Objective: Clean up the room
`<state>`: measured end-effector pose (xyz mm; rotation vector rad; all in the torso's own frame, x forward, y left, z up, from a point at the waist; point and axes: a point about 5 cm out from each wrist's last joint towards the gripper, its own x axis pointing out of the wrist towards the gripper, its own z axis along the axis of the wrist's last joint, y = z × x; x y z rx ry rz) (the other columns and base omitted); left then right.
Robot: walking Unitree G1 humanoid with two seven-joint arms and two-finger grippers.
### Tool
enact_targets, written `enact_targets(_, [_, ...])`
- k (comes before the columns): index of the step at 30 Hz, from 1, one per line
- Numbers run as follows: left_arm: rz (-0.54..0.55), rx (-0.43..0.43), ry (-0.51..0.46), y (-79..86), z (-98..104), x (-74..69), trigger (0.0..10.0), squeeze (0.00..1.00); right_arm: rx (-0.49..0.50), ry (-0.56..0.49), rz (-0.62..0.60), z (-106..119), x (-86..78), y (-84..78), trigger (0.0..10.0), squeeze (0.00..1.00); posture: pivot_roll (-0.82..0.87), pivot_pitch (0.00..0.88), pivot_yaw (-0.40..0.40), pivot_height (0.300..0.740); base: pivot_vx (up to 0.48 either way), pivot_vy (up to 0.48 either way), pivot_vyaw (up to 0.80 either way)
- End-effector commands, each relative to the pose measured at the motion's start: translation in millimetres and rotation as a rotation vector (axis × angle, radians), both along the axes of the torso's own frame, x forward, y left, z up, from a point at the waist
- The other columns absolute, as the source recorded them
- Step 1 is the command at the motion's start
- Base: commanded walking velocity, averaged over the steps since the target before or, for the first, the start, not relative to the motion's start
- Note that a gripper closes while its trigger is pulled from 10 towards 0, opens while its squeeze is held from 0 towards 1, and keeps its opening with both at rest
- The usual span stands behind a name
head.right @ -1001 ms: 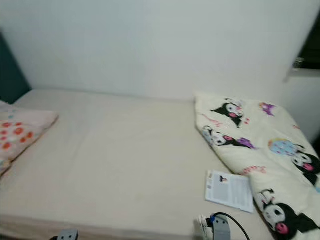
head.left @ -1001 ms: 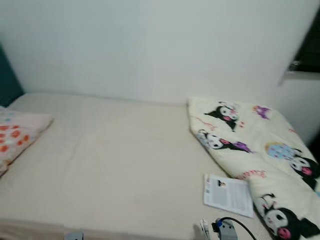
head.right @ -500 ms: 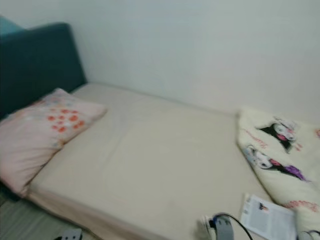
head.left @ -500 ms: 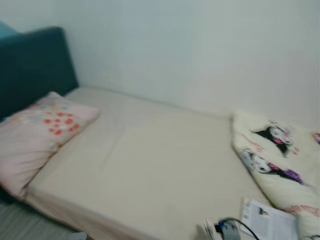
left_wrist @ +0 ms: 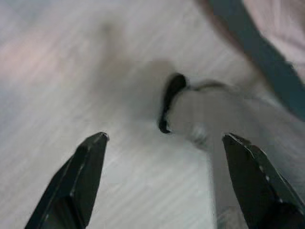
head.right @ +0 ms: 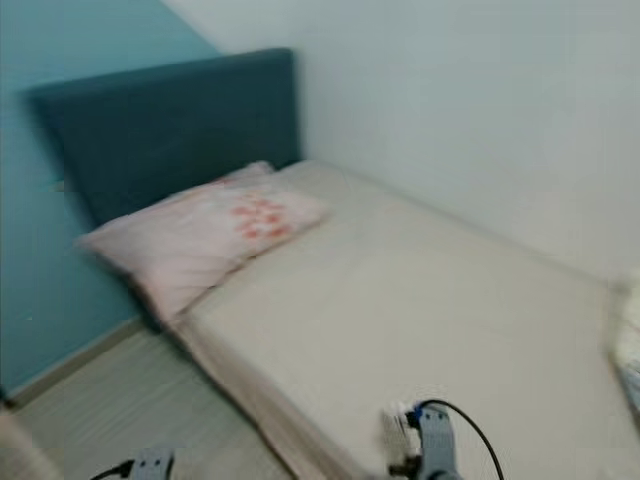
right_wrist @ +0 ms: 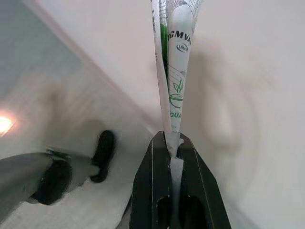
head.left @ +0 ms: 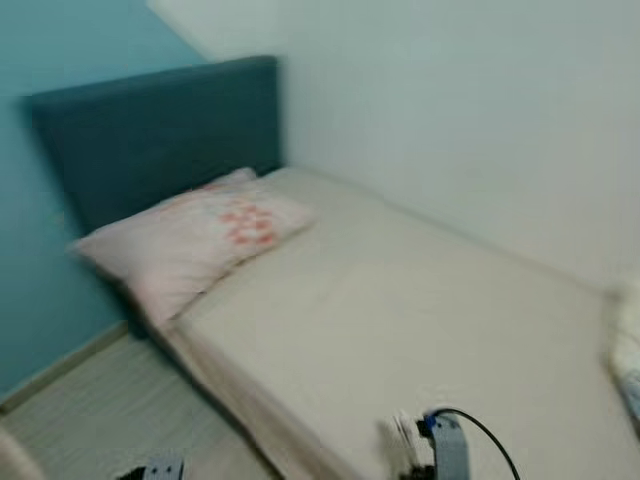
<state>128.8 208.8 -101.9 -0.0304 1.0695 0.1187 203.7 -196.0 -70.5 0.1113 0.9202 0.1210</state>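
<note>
Right wrist view shows you the right tool [right_wrist: 172, 143] clamped tight on a thin white wrapper [right_wrist: 177, 71] with green print, a piece of packaging that stands straight out from between the 2 black fingers, over the pale bed surface. In the left wrist view the left tool [left_wrist: 164, 179] is spread wide with nothing between its fingers, hanging low over the striped floor [left_wrist: 71, 95]. Across the last second the head camera has swung toward the robot's left: the cartoon-print blanket and the leaflet that lay on the mattress a second ago have slid out at the right edge, and now you see the teal headboard [head.left: 150, 130], the pink pillow with red flowers [head.left: 195, 240] lying against it, the bare beige mattress [head.left: 420, 320] and the teal wall [head.left: 60, 50]. That is the view turning, not the bedding moving; the frames are blurred, so the robot is likely mid-turn. For the job, you already have 1 bit of litter in hand and I judge that you are looking for somewhere to drop it. No bin can be made out in these frames, so the search probably goes on. Mind the leaflet left on the bed; it may want collecting next. Keep the right grip firm, since a thin wrapper could slip while the body turns.
</note>
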Motion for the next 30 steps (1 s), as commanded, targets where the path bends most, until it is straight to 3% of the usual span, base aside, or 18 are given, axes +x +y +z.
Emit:
enact_targets(1, [-0.011,0.008,-0.005,1.5,1.2,2.8,10.0,0.0,0.009,-0.043,0.025,6.0,11.2,5.8,10.0,0.0,0.09,0.0,-0.08,0.74,0.0,0.0,0.76])
enact_targets(13, [0.011,0.001,-0.011,2.9,2.3,5.8,10.0,0.0,0.0,-0.123,0.141,18.1,31.7,21.1,10.0,0.0,0.09,0.0,-0.082,0.74,0.0,0.0,0.76])
enact_targets(16, [0.008,0.004,-0.007,4.4,2.5,5.7,10.0,0.0,0.016,-0.193,0.196,29.1,47.0,32.3,10.0,0.0,0.09,0.0,-0.077,0.74,0.0,0.0,0.76])
enact_targets(24, [-0.002,0.007,-0.013,4.3,3.2,7.8,10.0,0.0,0.019,-0.197,0.235,29.4,47.4,38.0,10.0,0.0,0.09,0.0,-0.078,0.74,0.0,0.0,0.76])
enact_targets(30, [-0.006,0.0,-0.027,1.2,4.3,12.5,10.0,0.0,0.018,-0.136,0.211,18.5,32.7,34.2,10.0,0.0,0.09,0.0,-0.08,0.74,0.0,0.0,0.76])
